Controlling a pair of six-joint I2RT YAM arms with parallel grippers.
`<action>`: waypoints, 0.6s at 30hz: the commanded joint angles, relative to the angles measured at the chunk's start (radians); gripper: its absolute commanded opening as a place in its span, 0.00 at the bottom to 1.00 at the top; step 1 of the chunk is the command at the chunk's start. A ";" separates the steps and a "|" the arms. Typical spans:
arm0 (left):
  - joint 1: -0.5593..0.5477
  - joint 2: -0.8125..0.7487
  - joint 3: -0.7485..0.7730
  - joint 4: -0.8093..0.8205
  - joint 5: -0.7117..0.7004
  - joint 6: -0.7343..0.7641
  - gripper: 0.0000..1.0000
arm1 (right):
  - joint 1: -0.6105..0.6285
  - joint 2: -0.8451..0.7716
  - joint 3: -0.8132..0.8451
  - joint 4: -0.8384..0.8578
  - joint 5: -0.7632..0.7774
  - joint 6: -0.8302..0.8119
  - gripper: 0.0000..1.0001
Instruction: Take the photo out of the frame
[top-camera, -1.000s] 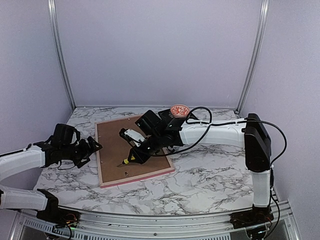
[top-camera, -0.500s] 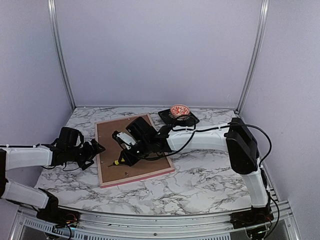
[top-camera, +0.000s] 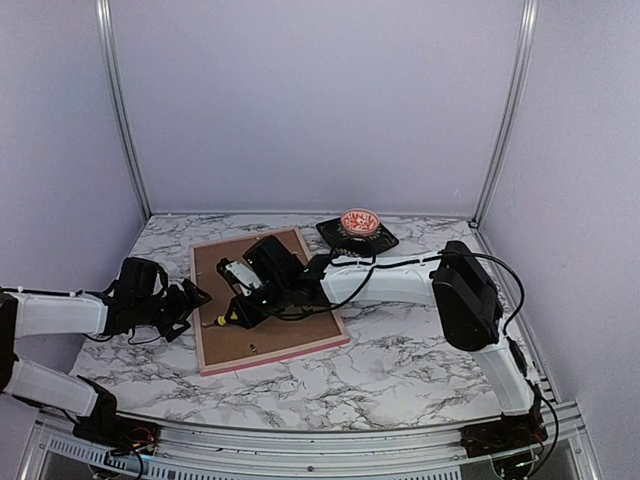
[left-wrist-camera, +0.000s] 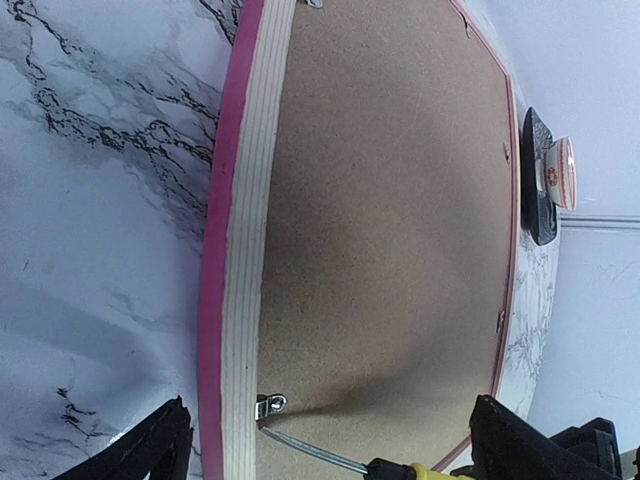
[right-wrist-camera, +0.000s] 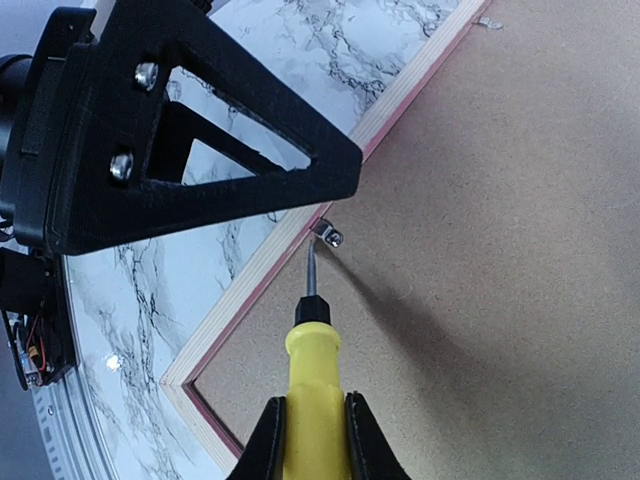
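The frame (top-camera: 272, 354), pink-edged, lies face down on the marble table with its brown backing board (top-camera: 300, 322) up. The photo is hidden under that board. My right gripper (top-camera: 250, 298) is shut on a yellow-handled screwdriver (right-wrist-camera: 313, 370). The blade tip touches a small metal clip (right-wrist-camera: 328, 236) on the frame's left rail (left-wrist-camera: 245, 250). My left gripper (top-camera: 188, 300) stands open just outside that rail, level with the same clip (left-wrist-camera: 268, 405), one black finger (left-wrist-camera: 160, 448) on either side of it and nothing held.
A black dish holding a red-patterned bowl (top-camera: 358, 224) sits at the back, behind the frame's far corner. More metal clips (right-wrist-camera: 487, 21) sit along the frame's rails. The booth walls close in at the left, back and right.
My right arm has carried the screwdriver leftward across the backing board, bringing the tip to the clip on the left rail. The left gripper stays open beside the frame, barely moved.
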 joint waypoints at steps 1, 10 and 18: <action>0.004 0.008 -0.007 0.035 0.010 -0.005 0.99 | 0.008 0.027 0.048 0.008 0.027 0.028 0.00; 0.002 -0.003 -0.007 0.036 0.015 -0.008 0.99 | 0.007 0.035 0.051 0.045 0.137 0.082 0.00; 0.002 -0.013 -0.005 0.031 0.011 -0.011 0.99 | 0.006 0.042 0.046 0.086 0.125 0.119 0.00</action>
